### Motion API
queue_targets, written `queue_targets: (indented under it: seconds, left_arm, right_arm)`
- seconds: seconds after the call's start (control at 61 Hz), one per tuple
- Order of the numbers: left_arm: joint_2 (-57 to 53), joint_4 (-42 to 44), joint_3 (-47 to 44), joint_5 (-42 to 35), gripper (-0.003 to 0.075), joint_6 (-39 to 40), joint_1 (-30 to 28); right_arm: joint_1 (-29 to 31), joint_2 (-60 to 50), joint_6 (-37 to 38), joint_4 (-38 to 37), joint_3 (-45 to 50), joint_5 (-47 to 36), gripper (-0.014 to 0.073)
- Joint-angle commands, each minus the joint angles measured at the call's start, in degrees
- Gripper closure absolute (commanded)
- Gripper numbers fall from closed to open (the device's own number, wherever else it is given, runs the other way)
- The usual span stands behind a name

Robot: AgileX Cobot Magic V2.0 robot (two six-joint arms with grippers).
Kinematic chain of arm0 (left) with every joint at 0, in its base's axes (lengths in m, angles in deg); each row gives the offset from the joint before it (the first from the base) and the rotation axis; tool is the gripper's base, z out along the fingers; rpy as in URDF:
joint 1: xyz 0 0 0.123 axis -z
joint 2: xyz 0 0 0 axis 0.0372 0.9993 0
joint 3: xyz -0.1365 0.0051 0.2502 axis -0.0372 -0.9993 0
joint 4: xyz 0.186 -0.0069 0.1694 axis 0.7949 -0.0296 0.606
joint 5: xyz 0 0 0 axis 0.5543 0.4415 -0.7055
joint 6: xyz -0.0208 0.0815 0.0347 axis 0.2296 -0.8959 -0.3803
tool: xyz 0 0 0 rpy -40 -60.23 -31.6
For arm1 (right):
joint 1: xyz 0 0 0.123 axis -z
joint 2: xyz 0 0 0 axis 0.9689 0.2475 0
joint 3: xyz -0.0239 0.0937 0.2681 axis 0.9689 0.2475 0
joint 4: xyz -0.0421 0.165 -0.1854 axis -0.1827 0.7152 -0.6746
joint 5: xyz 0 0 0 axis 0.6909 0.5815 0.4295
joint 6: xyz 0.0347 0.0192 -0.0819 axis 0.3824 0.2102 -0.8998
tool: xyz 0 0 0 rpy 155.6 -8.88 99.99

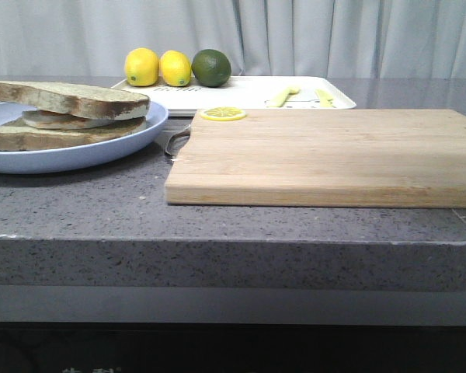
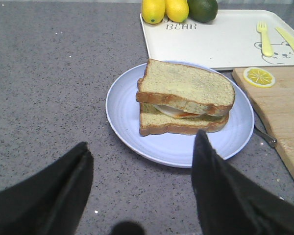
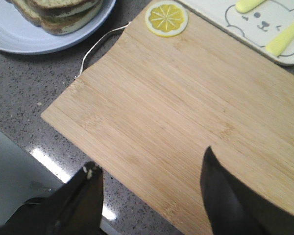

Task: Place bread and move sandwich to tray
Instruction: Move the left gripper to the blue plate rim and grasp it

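Note:
The sandwich (image 1: pixel 62 113) lies on a round pale blue plate (image 1: pixel 144 138) at the left of the counter. Its top bread slice (image 2: pixel 186 85) covers a white fried egg (image 2: pixel 179 112) and a lower slice. The white tray (image 1: pixel 241 92) sits behind the plate, and it also shows in the left wrist view (image 2: pixel 220 44). My left gripper (image 2: pixel 143 138) is open and empty, just short of the plate's near rim (image 2: pixel 127 117). My right gripper (image 3: pixel 149 159) is open and empty over the near edge of the wooden board. Neither gripper shows in the front view.
A light wooden cutting board (image 1: pixel 326 155) with a wire handle (image 3: pixel 95 46) lies right of the plate, with a lemon slice (image 1: pixel 223 114) on its far corner. Two lemons (image 1: pixel 142 66) and a lime (image 1: pixel 211 67) sit on the tray, with a yellow fork (image 2: pixel 265 39) and knife.

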Motion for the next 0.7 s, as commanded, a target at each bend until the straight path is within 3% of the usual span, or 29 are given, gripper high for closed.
queue_targets:
  seconds: [0.0, 0.361, 0.689]
  left_arm:
    - [0.65, 0.00, 1.50, -4.23, 0.0281, -0.10, 0.29]
    - [0.65, 0.00, 1.50, -4.23, 0.0281, -0.10, 0.29]
    - [0.72, 0.00, 1.50, -4.12, 0.0281, -0.10, 0.29]
  right_arm:
    - [0.08, -6.73, 0.49, -1.19, 0.81, -3.51, 0.0139]
    - [0.08, -25.35, -0.14, -1.30, 14.99, -12.17, 0.0139]
    - [0.08, -28.87, -0.14, -1.30, 18.73, -12.28, 0.0139]
